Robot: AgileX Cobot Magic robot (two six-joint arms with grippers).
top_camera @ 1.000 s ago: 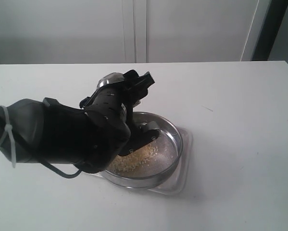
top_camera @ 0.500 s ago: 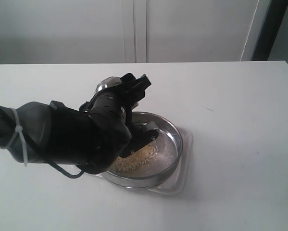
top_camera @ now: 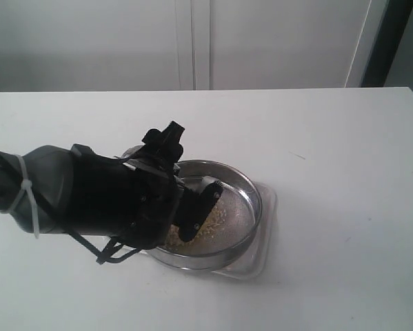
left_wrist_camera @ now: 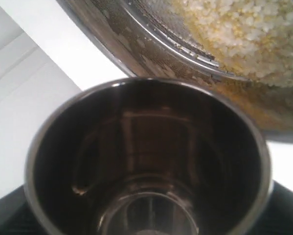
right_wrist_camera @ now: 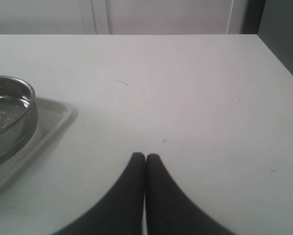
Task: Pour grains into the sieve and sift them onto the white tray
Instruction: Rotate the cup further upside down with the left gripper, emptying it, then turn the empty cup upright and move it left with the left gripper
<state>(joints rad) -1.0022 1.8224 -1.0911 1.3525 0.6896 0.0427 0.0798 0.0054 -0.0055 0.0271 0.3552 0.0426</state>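
My left gripper (top_camera: 185,200) hangs over the left side of the sieve (top_camera: 251,189), shut on a small steel cup (left_wrist_camera: 146,147). In the left wrist view the cup's dark inside looks empty. In the exterior view my wrist hides most of the cup. The yellow and pale grains (top_camera: 209,217) lie heaped in the sieve, and they show just past the cup's rim as grains (left_wrist_camera: 234,29) on the mesh of the sieve (left_wrist_camera: 136,39). The sieve rests on the white tray (top_camera: 265,238). My right gripper (right_wrist_camera: 146,156) is shut and empty, low over the table to the right of the tray (right_wrist_camera: 48,117).
The white table (top_camera: 330,138) reaches back to a pale wall with panel seams. Its right edge meets a dark gap (right_wrist_camera: 283,44). The thick black left arm (top_camera: 68,193) with a white cable tie lies across the table's left front.
My left wrist has rolled and sunk lower over the sieve's left side. The cup's shiny body, seen on top of the gripper earlier, is now hidden. The right gripper has not moved.
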